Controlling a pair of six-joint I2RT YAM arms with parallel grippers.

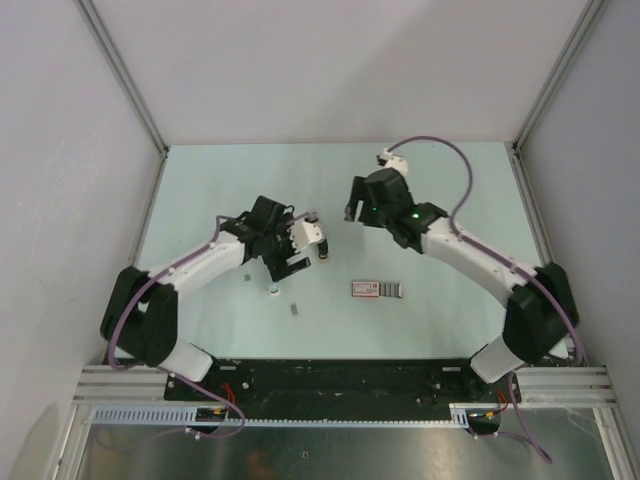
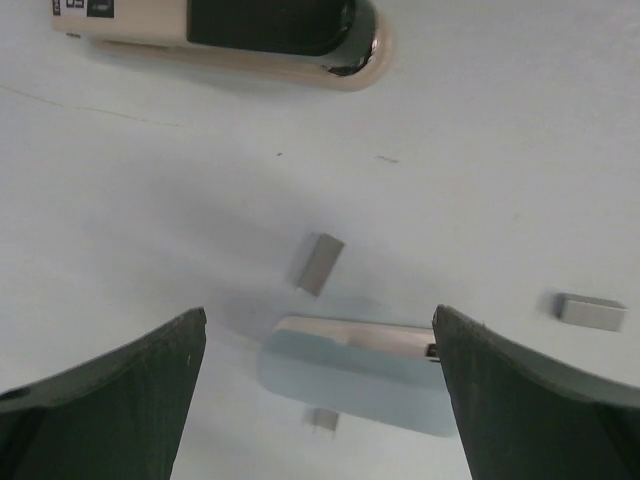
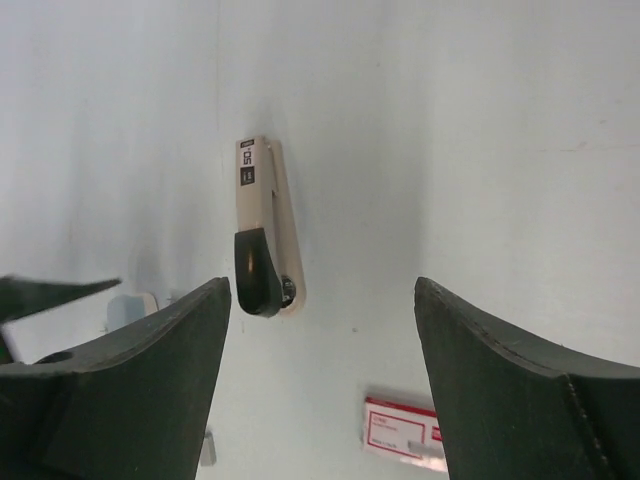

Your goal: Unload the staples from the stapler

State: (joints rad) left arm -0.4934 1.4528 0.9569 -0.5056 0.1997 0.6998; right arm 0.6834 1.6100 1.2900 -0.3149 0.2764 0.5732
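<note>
Left tool [image 2: 318,312] spread open over the stapler [image 2: 350,375] lying on the desk [image 2: 500,150], staples [image 2: 318,263] just beside it, right tool [image 3: 320,285] open too

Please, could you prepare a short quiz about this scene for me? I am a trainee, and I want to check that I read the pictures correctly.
1. True or false: the left pincer is shut on the pale-blue stapler.
2. Which thing shows in both wrist views? A) the beige and black stapler B) a red cup C) a pair of scissors
3. Where do the grey staples lie?

Key:
1. False. Its jaws stand wide open, and the pale-blue stapler lies on the table below them.
2. A.
3. Loose on the table, near the pale-blue stapler.
</note>
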